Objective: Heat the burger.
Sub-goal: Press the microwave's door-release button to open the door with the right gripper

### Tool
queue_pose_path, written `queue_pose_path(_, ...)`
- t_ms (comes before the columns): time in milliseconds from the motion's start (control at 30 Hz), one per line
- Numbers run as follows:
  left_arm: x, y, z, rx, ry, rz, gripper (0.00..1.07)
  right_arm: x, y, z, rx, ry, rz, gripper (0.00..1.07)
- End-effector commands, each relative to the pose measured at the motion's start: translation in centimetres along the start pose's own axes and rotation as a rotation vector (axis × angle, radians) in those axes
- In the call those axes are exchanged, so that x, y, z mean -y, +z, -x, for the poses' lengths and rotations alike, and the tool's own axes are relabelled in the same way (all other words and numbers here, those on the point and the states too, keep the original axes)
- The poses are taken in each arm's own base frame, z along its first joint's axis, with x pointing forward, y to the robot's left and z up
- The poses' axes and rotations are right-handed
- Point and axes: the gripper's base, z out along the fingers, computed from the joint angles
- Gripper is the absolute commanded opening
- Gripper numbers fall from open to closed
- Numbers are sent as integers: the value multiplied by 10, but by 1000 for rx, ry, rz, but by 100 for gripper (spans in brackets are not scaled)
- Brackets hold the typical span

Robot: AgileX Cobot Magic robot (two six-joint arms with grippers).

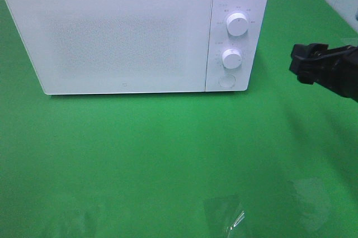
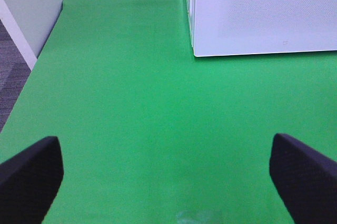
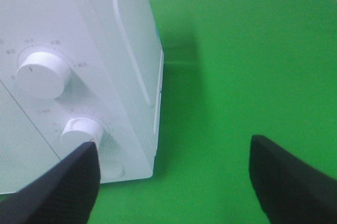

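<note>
With the black left gripper (image 2: pixel 166 150) and right gripper (image 3: pixel 175 148) both spread wide, a misjudged reach could shove the boxy white microwave (image 1: pixel 123 31) askew.

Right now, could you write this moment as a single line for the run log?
microwave: door shut | burger: not in view | left gripper: open, empty | right gripper: open, empty, right of microwave
</note>
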Motion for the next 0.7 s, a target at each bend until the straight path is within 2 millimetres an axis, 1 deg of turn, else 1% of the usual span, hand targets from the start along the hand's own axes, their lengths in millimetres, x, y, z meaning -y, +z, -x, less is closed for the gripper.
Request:
queue_pose_path(33,1,-2,-2,18,0,0,100,-6,1,-4,13,-17,-21,76)
queue_pose_path(67,1,-2,-2,18,0,0,100,-13,1,-9,11,-7,-30,76)
queue_pose_path(100,1,-2,-2,18,0,0,100,-13,1,-9,11,-7,-30,76)
queue_pose_path(133,1,-2,-2,18,0,0,100,-22,0,-13,17,11,-33,76)
queue_pose_path(167,1,-2,-2,18,0,0,100,-22,0,-13,17,11,-33,76)
queue_pose_path(200,1,-2,-2,18,0,0,100,-29,-1,-17,21,26,-33,76)
queue_pose_path(233,1,-2,-2,18,0,0,100,-29,-1,-17,21,26,-33,76)
queue_pose_path(300,1,-2,-2,18,0,0,100,-46,-3,-24,22,41,-18,76)
queue_pose_path(333,1,-2,-2,18,0,0,100,-46,-3,-24,22,41,-18,76)
queue_pose_path(367,1,-2,-2,18,0,0,100,-55,-3,-28,11,48,-9,76)
queue_pose_path(400,1,-2,-2,18,0,0,100,-55,-3,-28,11,48,-9,76)
queue_pose_path(433,1,-2,-2,18,0,0,100,-62,-2,-32,-3,48,1,76)
queue_pose_path(533,1,-2,-2,18,0,0,100,-66,-1,-34,-11,46,9,76)
queue_pose_path(567,1,-2,-2,18,0,0,100,-74,0,-38,-19,43,26,76)
queue_pose_path(600,1,-2,-2,18,0,0,100,-74,0,-38,-19,43,26,76)
queue_pose_path(633,1,-2,-2,18,0,0,100,-81,2,-41,-28,51,29,76)
queue_pose_path(667,1,-2,-2,18,0,0,100,-81,2,-41,-28,51,29,76)
queue_pose_path(700,1,-2,-2,18,0,0,100,-83,5,-42,-32,92,28,76)
